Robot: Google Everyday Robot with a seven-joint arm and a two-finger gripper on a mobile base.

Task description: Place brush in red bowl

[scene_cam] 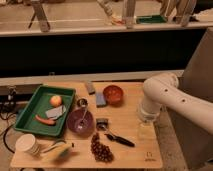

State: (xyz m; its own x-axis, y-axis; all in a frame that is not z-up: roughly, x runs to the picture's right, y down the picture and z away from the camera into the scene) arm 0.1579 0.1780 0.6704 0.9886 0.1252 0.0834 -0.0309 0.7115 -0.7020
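Brush (120, 140) is lying loose on the near table (131, 112), red bowl (113, 94) sitting farther back; I am hovering the gripper (145, 130) just right, probably for pickup, its grip state impossible to tell.

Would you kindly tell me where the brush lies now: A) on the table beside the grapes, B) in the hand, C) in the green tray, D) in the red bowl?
A: the brush lies on the table beside the grape bunch, apart from the red bowl; the hand hangs over the table's right side.
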